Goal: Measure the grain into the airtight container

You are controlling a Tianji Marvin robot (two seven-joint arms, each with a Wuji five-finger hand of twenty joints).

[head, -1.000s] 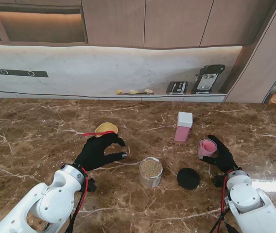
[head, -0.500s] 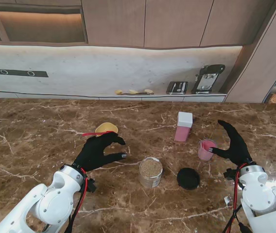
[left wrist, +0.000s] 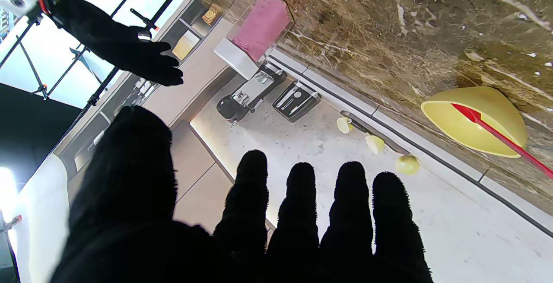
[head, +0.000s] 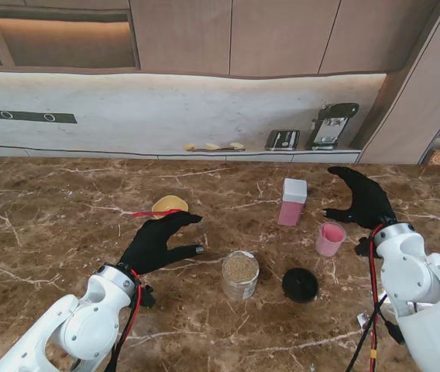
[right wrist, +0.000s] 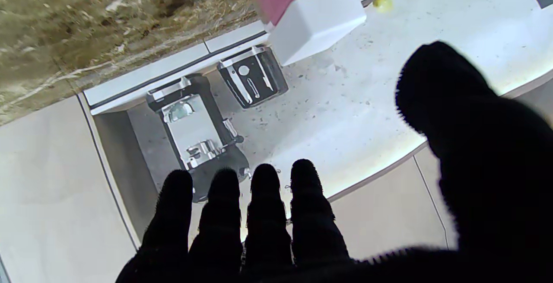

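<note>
The glass jar [head: 240, 275] of grain stands open near the middle of the table [head: 49, 209], its black lid [head: 300, 284] lying just to the right with bare room around both. Farther right stands the pink cup [head: 330, 239] — the right hand [head: 362, 200] hangs beyond it, fingers spread, holding nothing. The left hand [head: 155, 242] is open too, near the yellow bowl [head: 169, 205].

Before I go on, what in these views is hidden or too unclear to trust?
- Pink cup: how full it is; stand view shows only a pink top.
- Pink box: contents, hidden under its white lid.
- Yellow bowl: partly behind the left hand; contents unseen.
- Jar rim: cut off at the left wrist view's edge.
</note>
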